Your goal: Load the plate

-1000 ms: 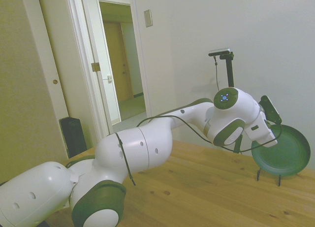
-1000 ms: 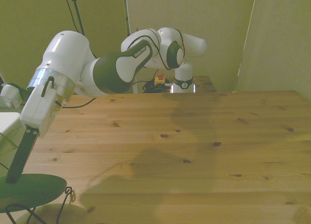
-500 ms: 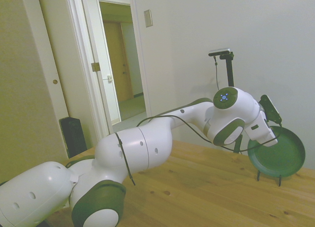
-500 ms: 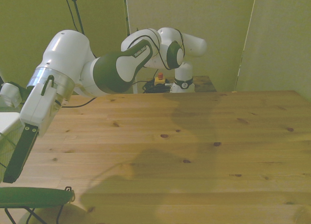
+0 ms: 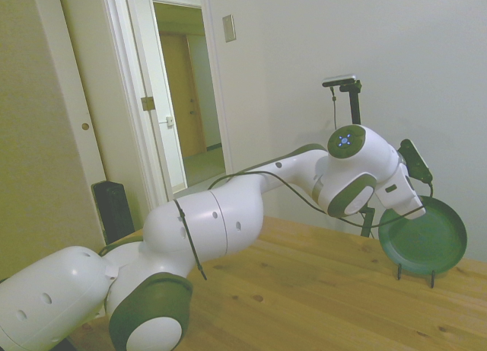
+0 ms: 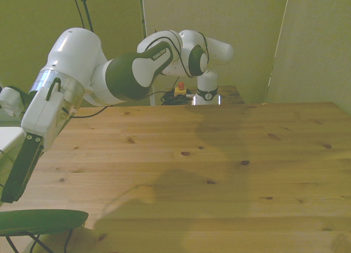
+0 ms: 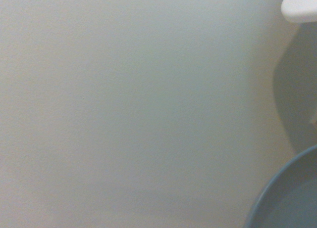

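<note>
At the plate's (image 5: 424, 240) upper rim the gripper (image 6: 10, 194) shows one dark finger, its spread and hold unclear, the side view showing the plate tilted on a wire stand (image 5: 415, 272), the gripper higher than a second ago.

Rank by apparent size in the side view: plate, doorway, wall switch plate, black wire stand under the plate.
Largest to smallest, as seen:
1. doorway, though it stands farther back, so it is really bigger still
2. plate
3. wire stand, only its legs show
4. wall switch plate, also farther off
</note>
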